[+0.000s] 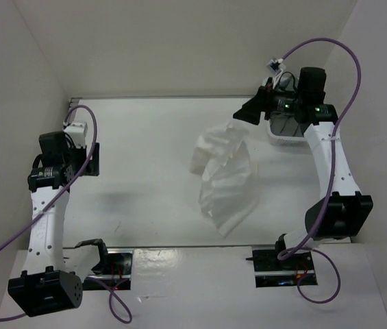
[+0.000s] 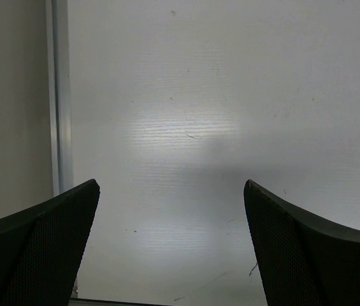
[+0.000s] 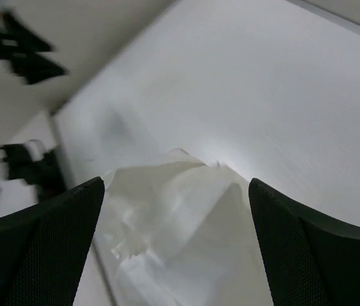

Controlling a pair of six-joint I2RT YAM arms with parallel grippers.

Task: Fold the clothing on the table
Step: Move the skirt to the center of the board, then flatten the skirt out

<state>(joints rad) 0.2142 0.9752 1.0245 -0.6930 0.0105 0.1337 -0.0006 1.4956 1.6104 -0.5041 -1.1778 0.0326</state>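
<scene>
Skirt (image 1: 226, 177) seen crumpled on table (image 1: 145, 137), right of ctr. R gripper (image 3: 176, 186) poised above its far end, jaws spread wide, nothing gripped. L gripper (image 2: 170, 191) likewise spread, over bare table nr left edge.

White plastic arm links (image 1: 44, 223) with black joint blocks; looped thin purple cables (image 1: 95, 137); black dimpled hand fingers (image 2: 33, 255).

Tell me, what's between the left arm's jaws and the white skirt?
Nothing but bare table lies between the left arm's jaws and the skirt; the top view shows it.
</scene>
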